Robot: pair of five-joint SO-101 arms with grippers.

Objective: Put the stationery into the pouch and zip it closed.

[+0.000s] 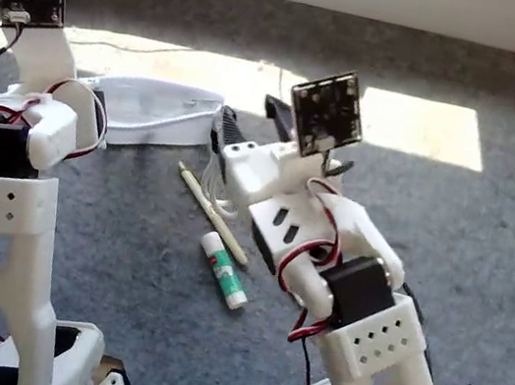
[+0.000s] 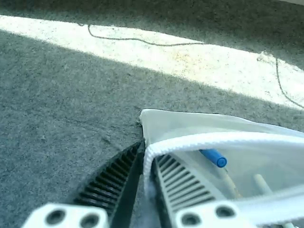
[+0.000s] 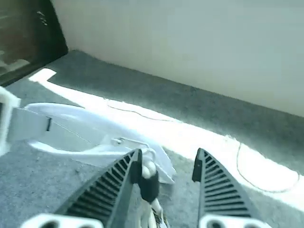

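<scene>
1. We find the pouch [image 1: 157, 110] at 10 o'clock from the centre of the high view. It is held up off the carpet [image 1: 421, 281] with its mouth open.
2. The left gripper [image 2: 145, 156] has its fingers closed on one corner of the pouch, at the end of the white zip [image 2: 199, 140].
3. The right gripper [image 3: 166, 161] hangs just beside the pouch's other end. Its fingers stand apart and clamp nothing. A small white-and-black piece [image 3: 148, 178] shows against one finger; we cannot tell what it is.
4. The pencil [image 1: 216, 203] and the glue stick [image 1: 225, 270] lie just beside each other at 6 o'clock from the right gripper. A blue pen [image 2: 213, 157] is already inside the pouch.
5. We judge the pouch thin, soft and light, so it is likely to slide and fold. We hold it by the corner and pull the zip away from that hold.
6. We judge the pencil stiff, thin and light, and take it across its mid-length.
7. We judge the glue stick smooth and liable to roll, and grip it across the barrel.
8. The glue stick carries a green label [image 1: 221, 262], but its print is too small to read. We see no other writing.
</scene>
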